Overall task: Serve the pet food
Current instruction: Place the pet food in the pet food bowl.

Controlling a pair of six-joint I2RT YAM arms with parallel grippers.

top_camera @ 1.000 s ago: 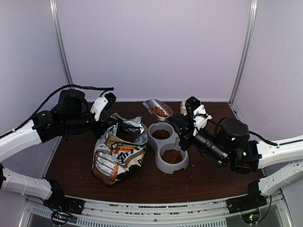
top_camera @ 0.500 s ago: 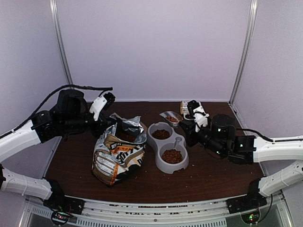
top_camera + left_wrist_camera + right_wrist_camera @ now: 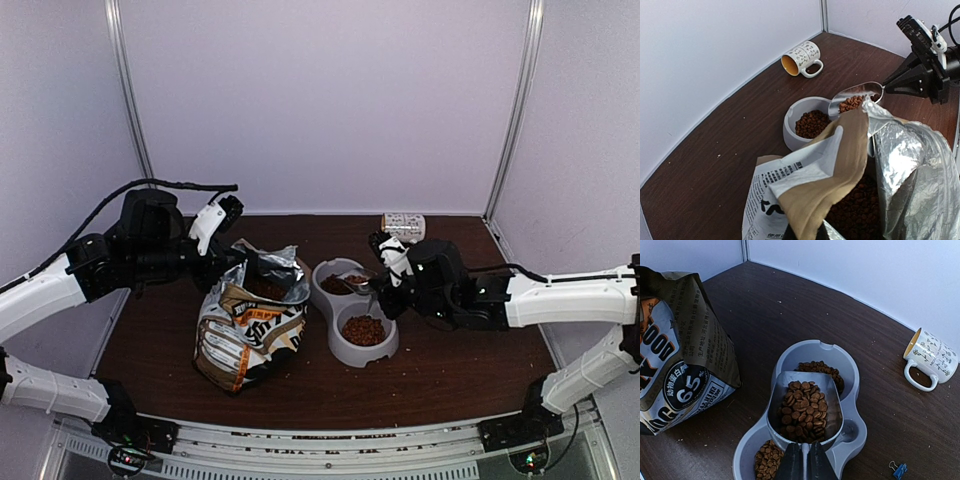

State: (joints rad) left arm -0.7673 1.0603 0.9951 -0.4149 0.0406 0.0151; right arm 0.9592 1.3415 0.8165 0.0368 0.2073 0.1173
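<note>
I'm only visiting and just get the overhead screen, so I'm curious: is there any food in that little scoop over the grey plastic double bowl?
Observer: Yes. The right wrist view shows the silvery scoop heaped with reddish-brown kibble pellets, held over the grey plastic double bowl.
Operator: And that white thing at the back?
Observer: A white patterned ceramic mug, lying on its side, yellow inside.
Operator: Is the bag empty?
Observer: No. The left wrist view looks into the open printed paper bag, and there is more kibble inside.
</note>
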